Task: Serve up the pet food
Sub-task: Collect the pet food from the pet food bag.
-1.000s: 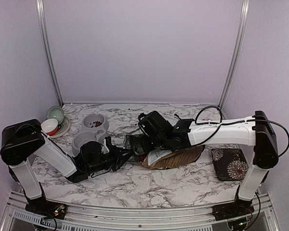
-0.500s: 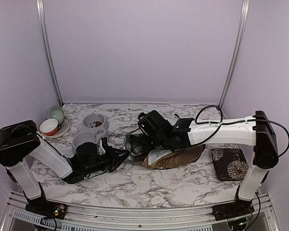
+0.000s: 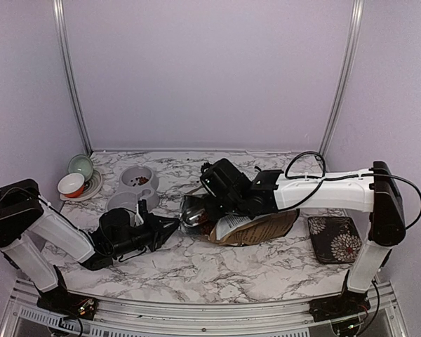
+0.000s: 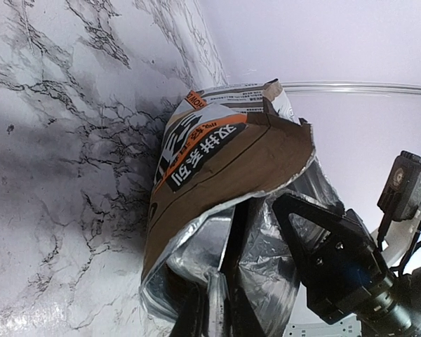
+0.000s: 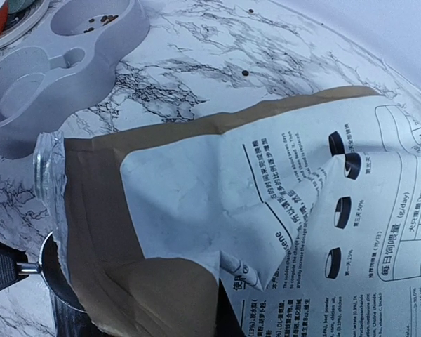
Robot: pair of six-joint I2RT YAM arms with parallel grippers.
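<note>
Foil lines the crumpled brown bag (image 4: 224, 161) clamped in right pincer (image 4: 288, 214); left pincer (image 3: 172, 225) grips round metal scoop (image 5: 52, 272).

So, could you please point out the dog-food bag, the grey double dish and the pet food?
dog-food bag (image 5: 196, 203): right wrist view, its white printed panel.
grey double dish (image 5: 21, 84): right wrist view, its bare nearer well.
pet food (image 5: 107, 19): right wrist view, pellets in the other well.

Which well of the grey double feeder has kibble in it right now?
The far well, toward the back wall: a few dark kibble pellets lie in it. The near well shows none.
</note>
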